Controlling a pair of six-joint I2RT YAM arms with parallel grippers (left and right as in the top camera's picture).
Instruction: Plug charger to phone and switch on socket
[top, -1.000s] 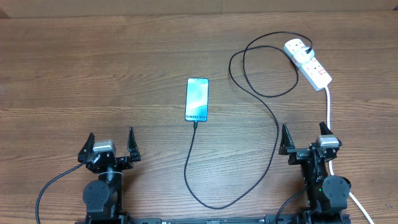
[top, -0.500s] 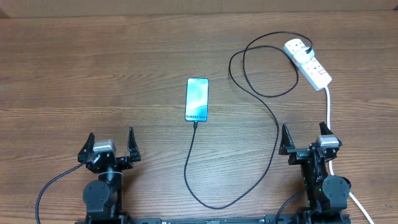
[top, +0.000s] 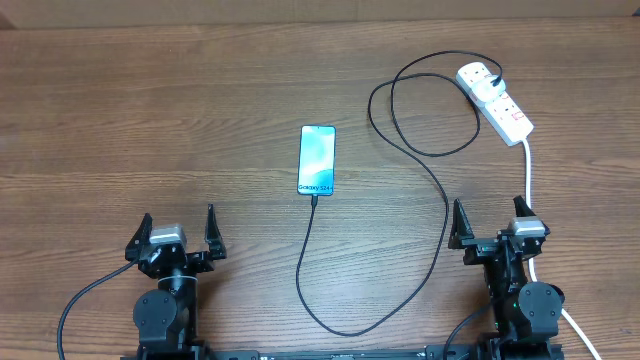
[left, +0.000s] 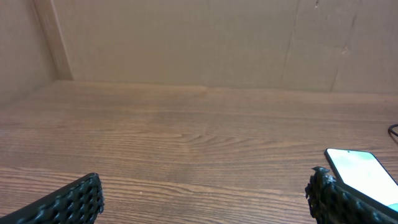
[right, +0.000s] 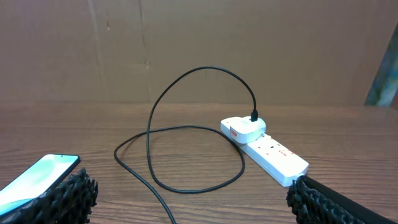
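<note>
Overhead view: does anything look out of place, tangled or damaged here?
Nothing stands out. The phone lies flat with its screen lit. The charger cable meets its near end and runs in loose loops to the socket, without knots. The left gripper and right gripper sit open at the near edge, touching nothing.

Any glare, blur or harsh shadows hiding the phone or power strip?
Overhead: even light, sharp; the slim blue-screened phone shows legible dark text. Left wrist: its screen looks washed pale at the frame corner. Right wrist: white elongated power strip and thin black cable both crisp.
</note>
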